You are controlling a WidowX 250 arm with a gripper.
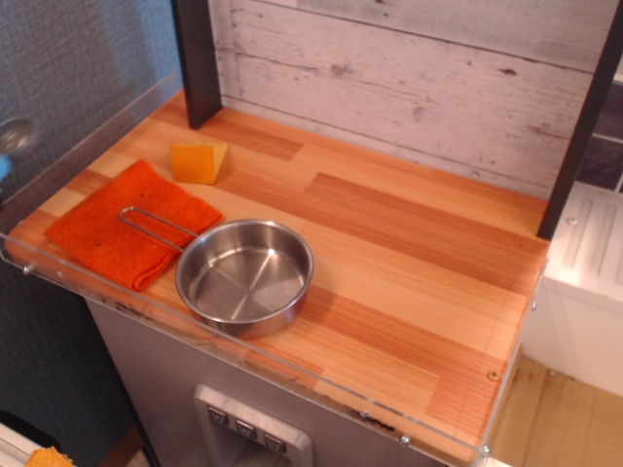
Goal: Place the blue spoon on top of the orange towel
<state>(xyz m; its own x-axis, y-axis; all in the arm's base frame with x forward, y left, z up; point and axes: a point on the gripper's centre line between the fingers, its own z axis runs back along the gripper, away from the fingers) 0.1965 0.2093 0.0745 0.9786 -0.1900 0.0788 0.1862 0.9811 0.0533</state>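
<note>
The orange towel point(112, 233) lies flat at the front left corner of the wooden counter. The blue spoon point(14, 137) shows only at the far left edge of the view, off the counter and above its level: its round grey bowl and a sliver of the light-blue handle below it. The rest of the handle is cut off by the frame edge. The gripper is out of view, so I cannot see what holds the spoon.
A steel pan point(245, 275) stands at the front edge, its wire handle point(154, 225) lying over the towel's right part. A yellow-orange wedge block point(198, 161) sits behind the towel. A clear plastic rim point(88, 287) runs along the counter's front and left. A dark post point(198, 58) stands at the back left.
</note>
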